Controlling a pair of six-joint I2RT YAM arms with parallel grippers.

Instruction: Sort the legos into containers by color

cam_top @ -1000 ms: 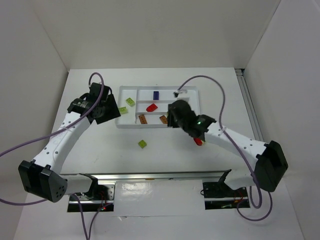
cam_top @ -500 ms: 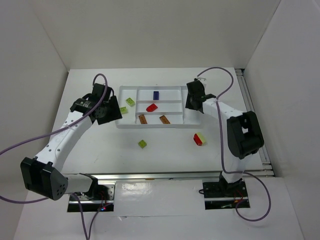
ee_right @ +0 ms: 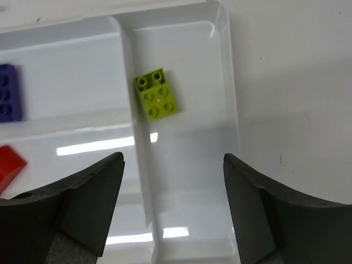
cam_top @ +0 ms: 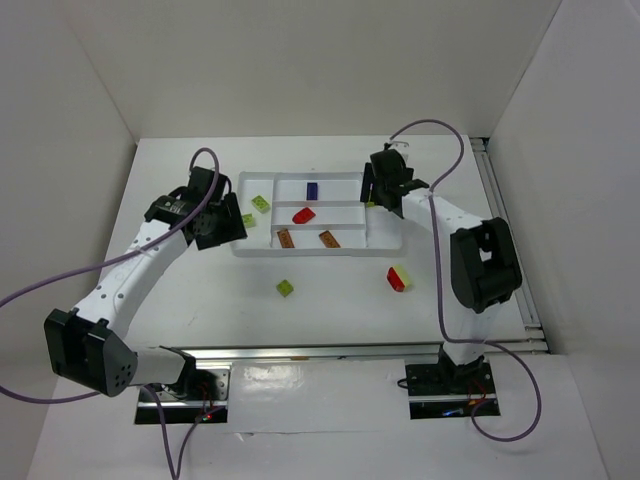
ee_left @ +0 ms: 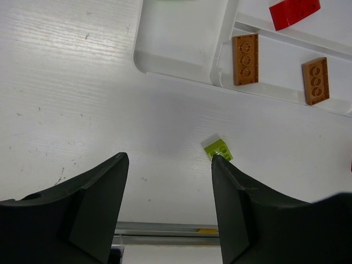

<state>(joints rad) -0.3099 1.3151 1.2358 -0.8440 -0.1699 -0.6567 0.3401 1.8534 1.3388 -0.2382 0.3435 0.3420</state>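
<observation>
The white tray lies mid-table. Its sections hold two yellow-green bricks at the left, a dark blue brick, a red brick and two orange bricks. My right gripper is open and empty over the tray's right end section, where a yellow-green brick lies. My left gripper is open and empty above the table by the tray's left end. A loose yellow-green brick lies on the table in front of the tray.
A red brick with a yellow side lies loose on the table in front of the tray's right end. White walls stand on three sides. A metal rail runs along the near edge.
My right arm has swung from the tray's front middle to its far right end and opened over the right section. My left gripper has barely moved.
</observation>
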